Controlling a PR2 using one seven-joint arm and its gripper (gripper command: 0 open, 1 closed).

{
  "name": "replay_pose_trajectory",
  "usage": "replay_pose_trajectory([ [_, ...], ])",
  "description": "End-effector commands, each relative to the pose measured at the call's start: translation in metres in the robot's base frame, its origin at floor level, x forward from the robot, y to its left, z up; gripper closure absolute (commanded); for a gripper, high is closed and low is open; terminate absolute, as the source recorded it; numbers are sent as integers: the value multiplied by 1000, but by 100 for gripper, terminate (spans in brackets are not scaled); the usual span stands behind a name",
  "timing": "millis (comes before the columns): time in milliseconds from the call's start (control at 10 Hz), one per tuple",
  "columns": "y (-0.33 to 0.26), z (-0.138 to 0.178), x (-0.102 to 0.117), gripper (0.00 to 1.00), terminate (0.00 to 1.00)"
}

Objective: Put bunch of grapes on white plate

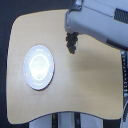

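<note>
**Obs. A:** Overhead, then. What is sitting around the work area?

**Obs. B:** One light wooden table (85,95) with rounded corners is filling most of the frame. One white plate (39,66) is lying on it at left centre, glossy, catching a bright glare. A dark strip is running down the right edge of the frame, too blurred to name. At bottom centre, below the table edge, some pale upright parts are showing; cannot tell what they are.

**Obs. A:** Anything standing between grapes and plate?

**Obs. B:** Only bare tabletop is lying between them. The grey arm (95,22) is reaching in from the upper right of the frame and is covering that corner of the table.

**Obs. A:** Counts?

**Obs. B:** One plate, one bunch of grapes (72,42), one arm, one table.

**Obs. A:** Where is the bunch, and how is it lying?

**Obs. B:** It is showing at upper centre, just under the near end of the arm, well apart from the plate and to the right of it. Its long axis is running top to bottom in the frame, upper end tucked against the arm, lower end pointing toward the bottom edge. Dark purple-black, small.

**Obs. A:** And the gripper (71,33)?

**Obs. B:** Its fingers are hiding under the grey housing. Cannot tell whether it is gripping the bunch or hanging loose above it; cannot tell either whether the grapes are resting on the table or lifted.
</note>
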Motion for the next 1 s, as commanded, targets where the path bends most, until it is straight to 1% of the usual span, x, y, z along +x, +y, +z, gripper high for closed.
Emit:
replay_pose_trajectory([
  [0, 108, -27, -61, 100, 0],
  [200, 135, -43, -78, 100, 0],
  [300, 151, -49, -82, 100, 0],
  [600, 202, -59, -91, 100, 0],
  [900, 223, -71, -91, 100, 0],
])
